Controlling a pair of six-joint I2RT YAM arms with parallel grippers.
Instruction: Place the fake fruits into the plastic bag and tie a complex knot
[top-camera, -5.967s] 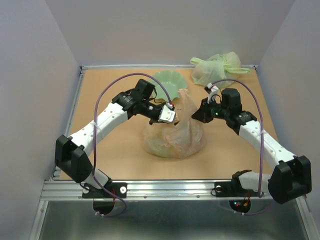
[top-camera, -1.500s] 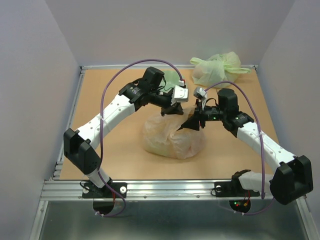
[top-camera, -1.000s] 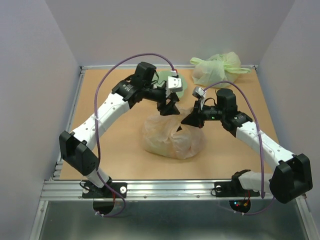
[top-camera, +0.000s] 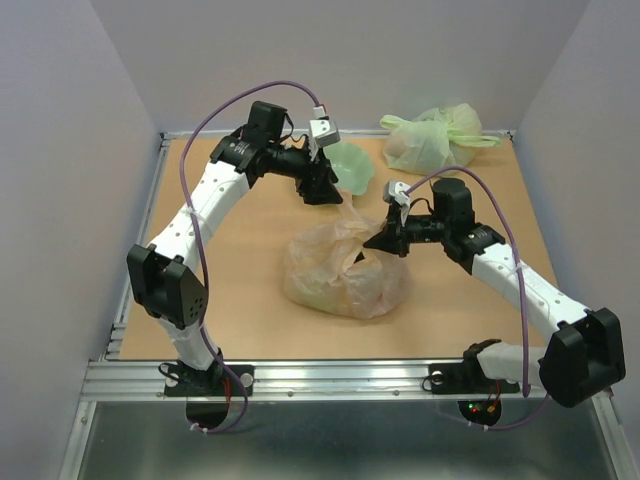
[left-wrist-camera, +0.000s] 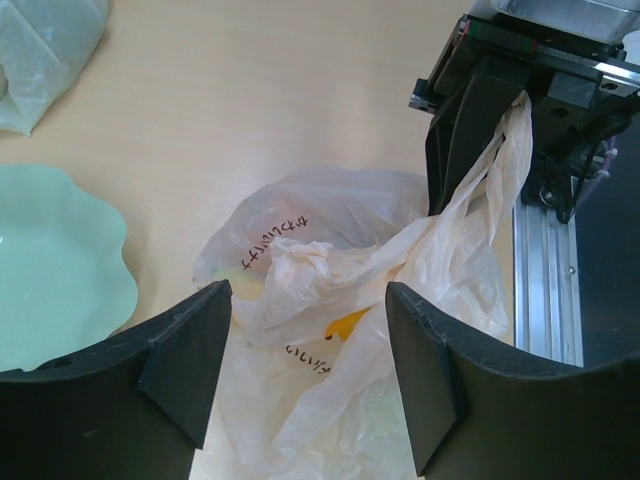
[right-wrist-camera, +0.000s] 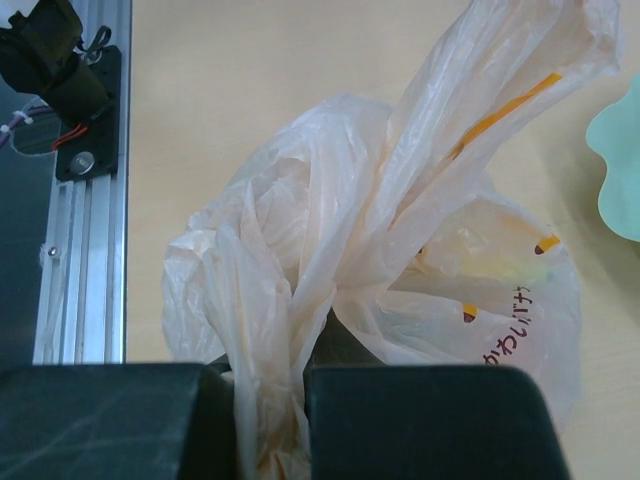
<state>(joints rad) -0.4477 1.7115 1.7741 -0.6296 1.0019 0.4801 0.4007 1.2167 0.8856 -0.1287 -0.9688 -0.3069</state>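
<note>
Pale walls are seen around a tan table (top-camera: 230, 270), at the near edge of which both arms are bolted. Near the middle of the table the bag (top-camera: 335, 275) is lying, full and crumpled, with orange printed marks on its thin skin. A yellow fruit (left-wrist-camera: 345, 322) can be made out through the plastic in the left wrist view; the other fruits cannot be told apart. The right gripper (top-camera: 378, 242) is closed tightly on a twisted strip of the bag's upper part, and this strip is pulled up and to the right from the bag's body. In the right wrist view the gathered plastic is seen pinched between the two fingers (right-wrist-camera: 400, 420). The left gripper (top-camera: 322, 188) is held above the table behind the bag, just beside the bowl (top-camera: 352, 165), with its jaws set wide and the loose upper end of the bag between them. It is not holding the bag. At the far right corner a green knotted bag (top-camera: 432, 140) is placed, well apart from both grippers.
</note>
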